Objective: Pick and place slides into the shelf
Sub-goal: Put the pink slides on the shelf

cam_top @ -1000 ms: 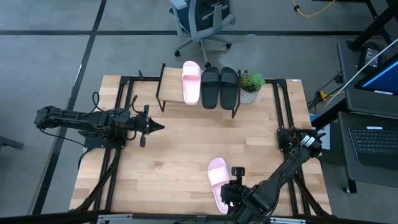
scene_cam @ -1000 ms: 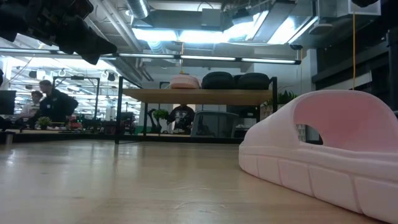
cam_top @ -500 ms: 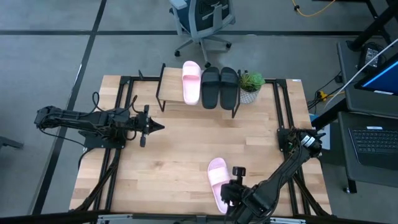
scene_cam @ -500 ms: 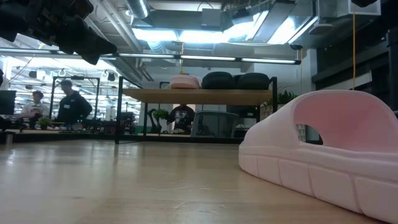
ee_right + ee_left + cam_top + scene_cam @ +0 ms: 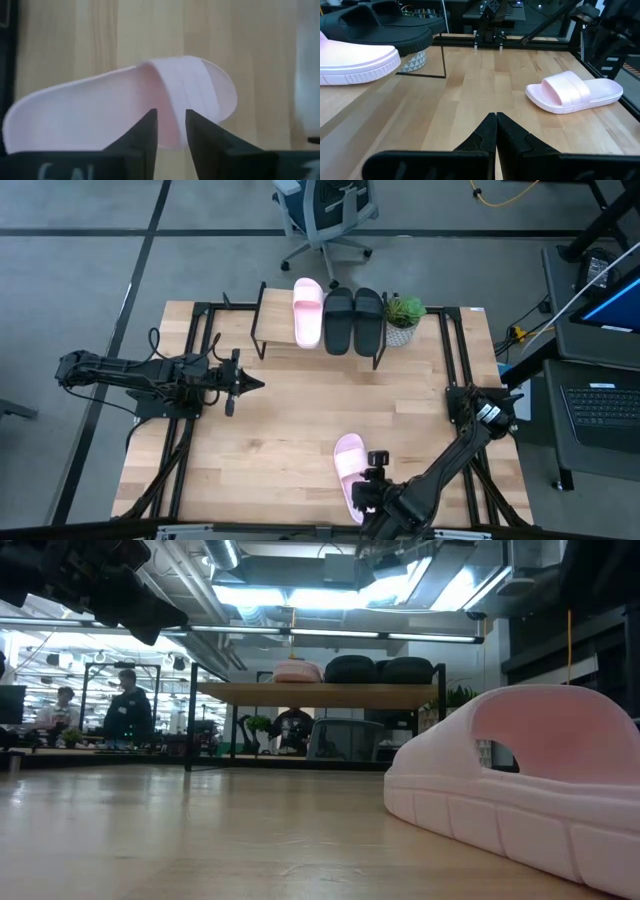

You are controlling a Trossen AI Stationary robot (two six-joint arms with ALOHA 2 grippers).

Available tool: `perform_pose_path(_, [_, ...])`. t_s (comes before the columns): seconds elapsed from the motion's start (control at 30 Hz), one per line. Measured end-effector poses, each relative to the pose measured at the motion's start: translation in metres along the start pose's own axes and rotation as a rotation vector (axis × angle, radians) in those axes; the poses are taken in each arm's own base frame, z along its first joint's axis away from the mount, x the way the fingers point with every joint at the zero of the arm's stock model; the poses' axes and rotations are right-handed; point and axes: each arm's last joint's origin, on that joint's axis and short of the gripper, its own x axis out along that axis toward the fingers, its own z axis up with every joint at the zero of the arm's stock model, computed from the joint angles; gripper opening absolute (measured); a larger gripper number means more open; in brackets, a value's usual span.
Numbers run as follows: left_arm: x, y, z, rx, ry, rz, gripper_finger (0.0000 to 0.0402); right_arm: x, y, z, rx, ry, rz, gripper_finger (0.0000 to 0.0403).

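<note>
Right gripper [image 5: 171, 131]: we see its dark fingers parted by a narrow gap, gripping nothing, poised right over the loose light pink open-toe slide [image 5: 125, 107]; whether they touch it we can't tell.
Right arm: folded low at the table's 5 o'clock corner, wrist beside that slide [image 5: 348, 474].
Left gripper [image 5: 496, 131]: fingers pressed together, empty, above bare wood.
Left arm: stretched flat from 9 o'clock, pointing toward 3 o'clock.
Low shelf with light wooden plank top and thin black legs [image 5: 262, 320]: at 12 o'clock, carrying one light pink slide [image 5: 307, 311] and two matte black slides [image 5: 353, 319] side by side.
</note>
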Motion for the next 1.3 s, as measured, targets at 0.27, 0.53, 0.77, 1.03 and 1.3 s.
perform_pose_path(0.27, [0.0, 0.0, 0.0, -0.002, 0.0, 0.0, 0.0003, 0.016, 0.008, -0.004, -0.081, 0.037, -0.035, 0.0108])
perform_pose_path(0.53, [0.0, 0.0, 0.0, -0.025, 0.0, 0.0, 0.0003, 0.023, 0.007, -0.007, -0.099, 0.074, -0.074, 0.0108])
perform_pose_path(0.77, [0.0, 0.0, 0.0, -0.025, 0.0, 0.0, 0.0003, 0.027, 0.001, -0.003, -0.086, 0.08, -0.08, 0.0108])
perform_pose_path(1.03, [0.0, 0.0, 0.0, -0.025, 0.0, 0.0, 0.0003, 0.029, -0.001, -0.001, -0.08, 0.089, -0.077, 0.0108])
perform_pose_path(1.3, [0.0, 0.0, 0.0, -0.025, 0.0, 0.0, 0.0003, 0.029, 0.0, -0.002, -0.075, 0.115, -0.043, 0.0108])
